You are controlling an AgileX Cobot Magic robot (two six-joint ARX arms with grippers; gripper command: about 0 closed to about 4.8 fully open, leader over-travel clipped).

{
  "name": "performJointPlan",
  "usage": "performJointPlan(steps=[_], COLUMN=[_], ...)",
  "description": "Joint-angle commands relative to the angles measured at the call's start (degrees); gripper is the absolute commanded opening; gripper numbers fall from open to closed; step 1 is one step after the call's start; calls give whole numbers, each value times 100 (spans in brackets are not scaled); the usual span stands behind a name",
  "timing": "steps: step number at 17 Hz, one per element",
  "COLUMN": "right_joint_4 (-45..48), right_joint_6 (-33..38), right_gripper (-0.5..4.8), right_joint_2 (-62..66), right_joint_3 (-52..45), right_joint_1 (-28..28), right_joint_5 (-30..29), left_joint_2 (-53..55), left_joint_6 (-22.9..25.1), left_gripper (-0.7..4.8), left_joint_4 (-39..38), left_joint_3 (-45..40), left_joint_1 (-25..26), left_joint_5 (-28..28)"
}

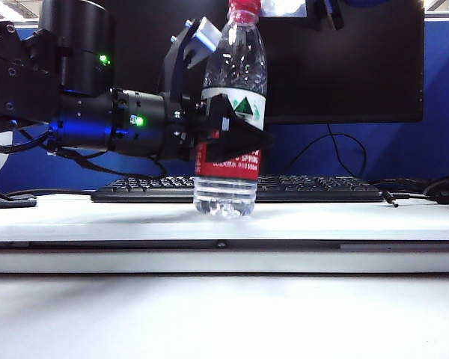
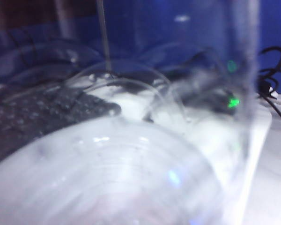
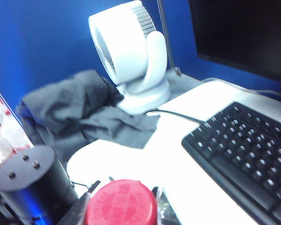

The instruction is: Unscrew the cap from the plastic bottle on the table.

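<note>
Found the plastic bottle (image 1: 236,67) standing upright on the white counter (image 1: 359,221), long axis vertical, neck pointing straight up, base planted just in front of the keyboard (image 1: 314,188). Saw the red cap (image 1: 245,9) seated on the neck at the very top edge of the exterior view. Noted the left gripper (image 1: 236,138) reaching in level from the left and clamped on the bottle at label height, black fingers wrapped across the red and white label. Through the left wrist camera, made out the bottle's (image 2: 107,178) clear wall, blurred and very close.

From the right wrist camera, looked down on the cap (image 3: 122,204), embossed top facing the lens, with the right gripper (image 3: 121,211) over it and a dark finger (image 3: 82,204) on either side. Could not tell whether those fingers pressed on the cap or stood just clear.

Further out, noted a black cylindrical arm part (image 3: 28,183) beside the cap, a crumpled grey cloth (image 3: 79,112), a white desk fan (image 3: 131,51) behind it, and the dark monitor (image 1: 344,67) behind the keyboard (image 3: 243,154), with black cables (image 1: 337,142) hanging below the screen. Saw nothing standing between the right gripper and the cap.
</note>
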Motion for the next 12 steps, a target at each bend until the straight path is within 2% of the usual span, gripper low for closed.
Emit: performJointPlan(steps=[1,8,11,12], right_joint_4=[400,538,564,544], right_joint_6=[490,560,557,507], right_gripper=[166,172,172,172], right_joint_2=[-26,-31,-44,-63], right_joint_3=[13,15,15,13], right_joint_1=[57,57,55,46], right_joint_5=[-223,-94,291,623], left_joint_2=[-39,-39,-39,-39], left_joint_6=[24,22,24,24], left_gripper=[269,269,269,269], left_joint_4=[214,210,210,210], left_joint_3=[44,44,44,44], left_joint_1=[-2,-2,-2,-2], left_joint_5=[-28,-26,-24,-26])
